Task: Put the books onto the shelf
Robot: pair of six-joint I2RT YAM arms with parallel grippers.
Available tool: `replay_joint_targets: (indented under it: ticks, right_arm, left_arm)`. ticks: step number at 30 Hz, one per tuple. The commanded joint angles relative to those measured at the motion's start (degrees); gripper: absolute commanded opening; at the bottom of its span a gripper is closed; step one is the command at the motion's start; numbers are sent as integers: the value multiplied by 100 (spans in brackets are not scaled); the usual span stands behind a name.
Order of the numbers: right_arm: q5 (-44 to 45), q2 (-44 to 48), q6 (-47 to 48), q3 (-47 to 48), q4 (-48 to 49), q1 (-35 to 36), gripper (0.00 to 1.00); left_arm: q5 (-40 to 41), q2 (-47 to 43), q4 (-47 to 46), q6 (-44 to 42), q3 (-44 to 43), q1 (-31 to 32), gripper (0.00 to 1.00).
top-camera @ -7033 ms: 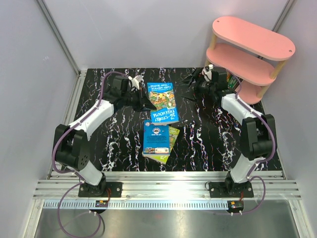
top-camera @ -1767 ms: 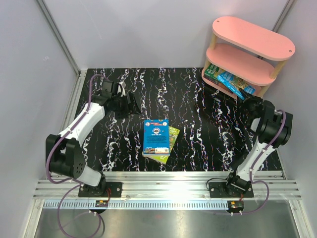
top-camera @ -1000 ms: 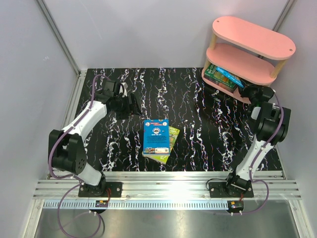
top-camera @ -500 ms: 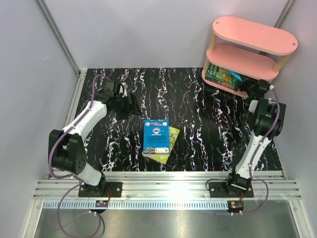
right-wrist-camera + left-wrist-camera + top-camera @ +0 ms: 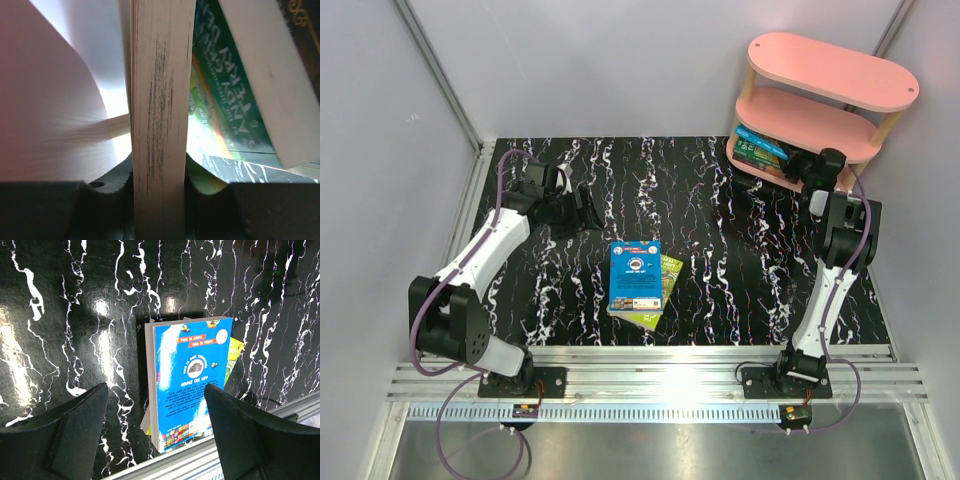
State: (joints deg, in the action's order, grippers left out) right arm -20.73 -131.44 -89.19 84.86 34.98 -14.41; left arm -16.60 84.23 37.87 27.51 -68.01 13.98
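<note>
Blue book (image 5: pixel 192 382) lies on yellow-green book (image 5: pixel 235 351) on black marbled table (image 5: pixel 60 315)

The left arm (image 5: pixel 490 245) climbs from its base in the lower left of the overhead view, white forearm slanting up toward the upper right and wrist bent in toward the middle. The left hand (image 5: pixel 585 212) hangs there tipped downward, jaws spread wide with nothing between them. The right arm (image 5: pixel 820 305) stands almost straight up the right side and folds over at the top. The right hand (image 5: pixel 806 165) reaches left, clamped on the page edge of a book (image 5: pixel 157 125).
</note>
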Motion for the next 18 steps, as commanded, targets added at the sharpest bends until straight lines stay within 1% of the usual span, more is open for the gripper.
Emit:
replay_joint_targets:
  ticks: [1, 5, 6, 7, 9, 10, 11, 12, 13, 14, 15, 17, 18]
  right_arm:
    - [-396, -31, 235, 434, -8, 114, 7]
    - [-634, 223, 726, 453, -605, 88, 6]
    - [-643, 267, 1006, 513, -946, 62, 6]
    - [-747, 294, 1148, 575, -1089, 53, 6]
    - [-914, 224, 1438, 750, -1448, 18, 8]
    - [-1063, 154, 1500, 899, -1555, -17, 10]
    - [-1117, 127, 1570, 962, -1730, -35, 19]
    - [-1196, 127, 1658, 988, -1749, -44, 30]
    - [-1196, 162, 1685, 971, -1758, -70, 43]
    - [-1188, 180, 1711, 945, -1819, -70, 54]
    - [-1179, 206, 1755, 893, -1828, -79, 70]
    - [-1196, 259, 1747, 857, -1820, -105, 78]
    - [-1249, 268, 1721, 831, -1793, -114, 85]
  left_arm:
    - [148, -196, -34, 44, 16, 0, 80]
    - [166, -170, -42, 62, -11, 0, 80]
    - [166, -152, -43, 62, -11, 0, 80]
    - [175, -152, -51, 71, -11, -9, 80]
    - [175, -117, -43, 62, -28, 0, 80]
    - [183, -100, -25, 62, -46, 0, 80]
    - [175, -99, -8, 44, -72, 0, 80]
    - [192, -91, 19, 27, -98, 8, 80]
    - [201, -73, 36, 18, -116, 0, 80]
    - [210, -56, 45, 9, -160, 0, 80]
    - [210, -38, 63, 9, -169, 0, 80]
    - [210, -3, 80, 9, -213, 0, 80]
    - [210, -3, 89, 9, -230, 0, 80]
